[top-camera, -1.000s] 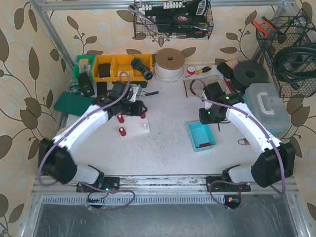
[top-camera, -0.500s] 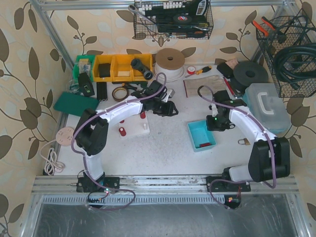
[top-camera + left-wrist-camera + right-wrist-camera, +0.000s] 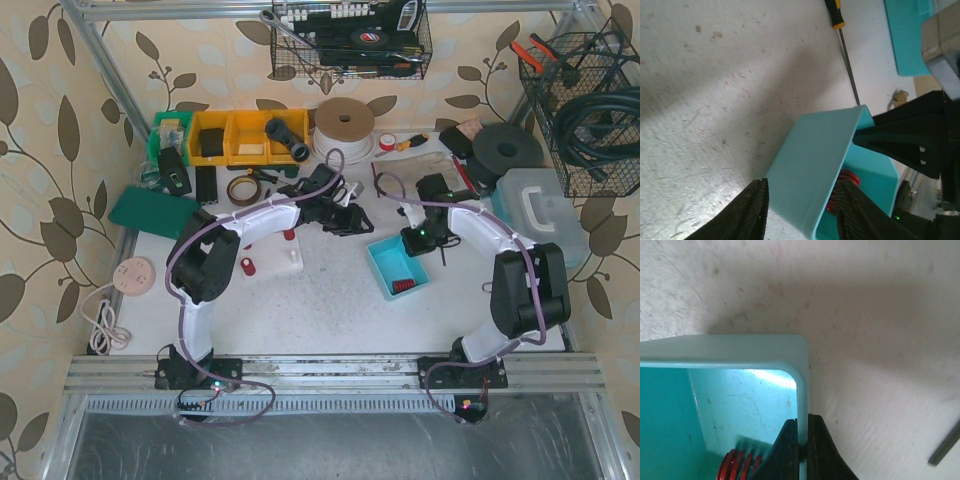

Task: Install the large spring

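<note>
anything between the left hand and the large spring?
Yes. The large spring lies inside the teal bin, and the bin's near wall stands between it and the open left hand. The right hand pinches the bin's rim at the end away from the spring.

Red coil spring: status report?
Right hand shut on teal plastic tray wall. Left hand open, tray end ahead. Red coil spring inside tray, ungrasped.

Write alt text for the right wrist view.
The right gripper pinches the wall of a teal bin near its corner, one finger inside and one outside. A red spring lies in the bin; speckled grey table beyond.
</note>
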Robot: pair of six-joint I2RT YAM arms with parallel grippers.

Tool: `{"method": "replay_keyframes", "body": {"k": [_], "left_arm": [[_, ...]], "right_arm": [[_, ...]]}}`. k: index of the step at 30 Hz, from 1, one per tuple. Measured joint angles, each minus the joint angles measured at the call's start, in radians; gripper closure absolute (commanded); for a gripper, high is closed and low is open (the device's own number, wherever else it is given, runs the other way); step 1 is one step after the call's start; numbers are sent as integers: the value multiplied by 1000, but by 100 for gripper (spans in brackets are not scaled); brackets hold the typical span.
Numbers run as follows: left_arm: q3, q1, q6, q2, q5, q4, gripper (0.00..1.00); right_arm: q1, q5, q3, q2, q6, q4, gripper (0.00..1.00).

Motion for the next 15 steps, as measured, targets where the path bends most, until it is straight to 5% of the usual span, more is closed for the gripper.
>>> {"method": "replay_keyframes", "body": {"k": [8, 15], "left_arm": [[-111, -1, -47, 0, 80, 76, 62], [-187, -8, -58, 0, 124, 94, 63]], "right_arm": [[97, 24, 63, 66, -184, 39, 100], [154, 99, 101, 113, -241, 43, 61]]}}
